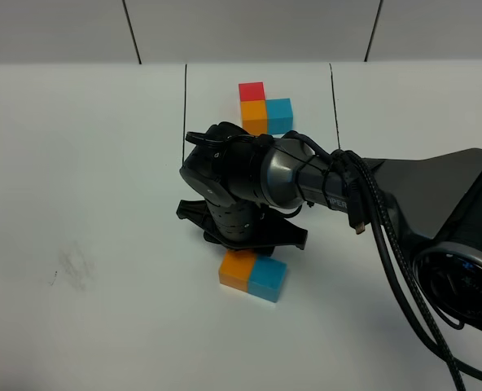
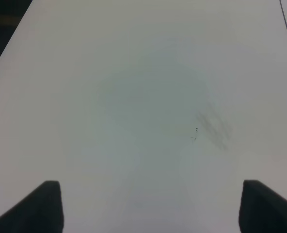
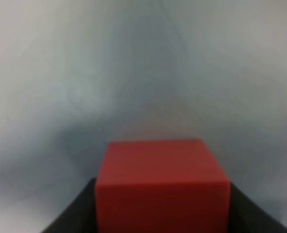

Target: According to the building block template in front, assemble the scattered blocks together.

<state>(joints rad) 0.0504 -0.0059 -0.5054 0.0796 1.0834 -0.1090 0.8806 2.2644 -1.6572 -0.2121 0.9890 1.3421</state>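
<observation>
Right pincer (image 3: 163, 213) grips the red cube (image 3: 162, 187), apparently just behind the joined orange cube (image 1: 238, 270) and blue cube (image 1: 268, 278); next, seat it behind orange, as the template (image 1: 265, 107) beyond shows. Left pincer (image 2: 148, 206) gapes idle over the bench (image 2: 134, 97)

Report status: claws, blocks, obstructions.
Right claw shut on red block, just behind the orange block and blue block, which touch. Left claw open, empty. Template untouched. No obstruction visible.

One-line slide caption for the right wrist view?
Right gripper holds the red block between its jaws down at the white table.
</observation>
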